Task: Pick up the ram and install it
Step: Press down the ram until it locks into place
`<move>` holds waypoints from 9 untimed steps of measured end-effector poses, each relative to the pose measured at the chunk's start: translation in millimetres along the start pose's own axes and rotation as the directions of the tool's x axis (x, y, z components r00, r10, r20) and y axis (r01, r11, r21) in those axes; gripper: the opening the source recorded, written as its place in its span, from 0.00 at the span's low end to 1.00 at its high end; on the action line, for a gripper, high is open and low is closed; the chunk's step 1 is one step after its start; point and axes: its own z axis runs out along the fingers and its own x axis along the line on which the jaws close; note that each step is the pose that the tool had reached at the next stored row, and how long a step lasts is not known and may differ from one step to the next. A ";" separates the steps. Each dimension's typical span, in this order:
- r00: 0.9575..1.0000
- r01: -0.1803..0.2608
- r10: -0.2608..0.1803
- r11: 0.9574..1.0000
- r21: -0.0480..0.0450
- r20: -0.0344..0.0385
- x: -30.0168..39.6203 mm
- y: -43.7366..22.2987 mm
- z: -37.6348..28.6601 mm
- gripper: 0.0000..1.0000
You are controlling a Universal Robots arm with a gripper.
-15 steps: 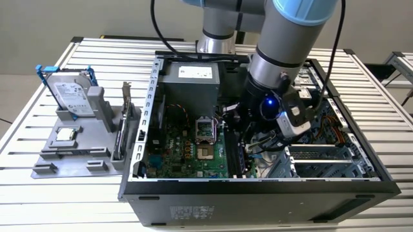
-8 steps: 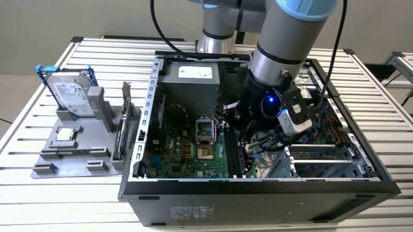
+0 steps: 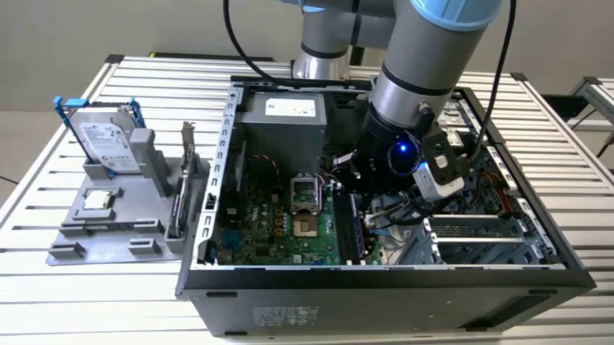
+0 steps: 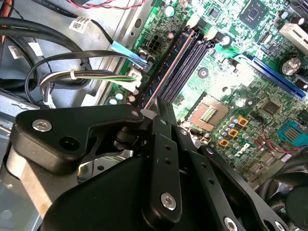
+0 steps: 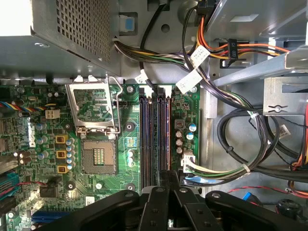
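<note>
The ram (image 3: 349, 230) is a long dark stick standing on edge in one of the memory slots of the motherboard (image 3: 278, 230), inside the open computer case (image 3: 384, 280). In both wrist views I see it edge-on as a thin line (image 5: 166, 139) (image 4: 166, 70) running out from between the black fingers. My gripper (image 3: 357, 188) (image 5: 166, 179) (image 4: 156, 103) reaches down into the case over the slots, with its fingers drawn close together on the ram's two faces. The part of the ram under the fingers is hidden.
Bundled cables (image 5: 231, 144) lie close beside the slots. The CPU socket (image 5: 98, 159) sits on their other side, below the grey power supply (image 3: 287, 115). At the exterior view's left, a grey fixture (image 3: 106, 230) holds a silver hard drive (image 3: 101, 140) and a bracketed card (image 3: 187, 180).
</note>
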 end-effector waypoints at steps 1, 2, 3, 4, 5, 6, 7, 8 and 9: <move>1.000 0.000 0.000 1.000 0.000 0.000 0.0 0.0 -0.1 0.00; 1.000 0.000 0.000 1.000 0.000 0.000 0.0 0.0 -0.1 0.00; 1.000 0.000 0.000 1.000 0.000 0.000 0.0 0.0 -0.1 0.00; 1.000 0.000 0.000 1.000 0.000 0.000 0.0 0.0 -0.1 0.00; 1.000 0.000 0.000 1.000 0.000 0.000 0.0 0.0 -0.1 0.00; 1.000 0.000 0.000 1.000 0.000 0.000 0.0 0.0 -0.1 0.00; 1.000 0.000 0.000 1.000 0.000 0.000 0.0 0.0 -0.1 0.00; 1.000 0.000 0.000 1.000 0.000 0.000 0.0 0.0 -0.1 0.00; 1.000 0.000 0.000 1.000 0.000 0.000 0.0 0.0 -0.1 0.00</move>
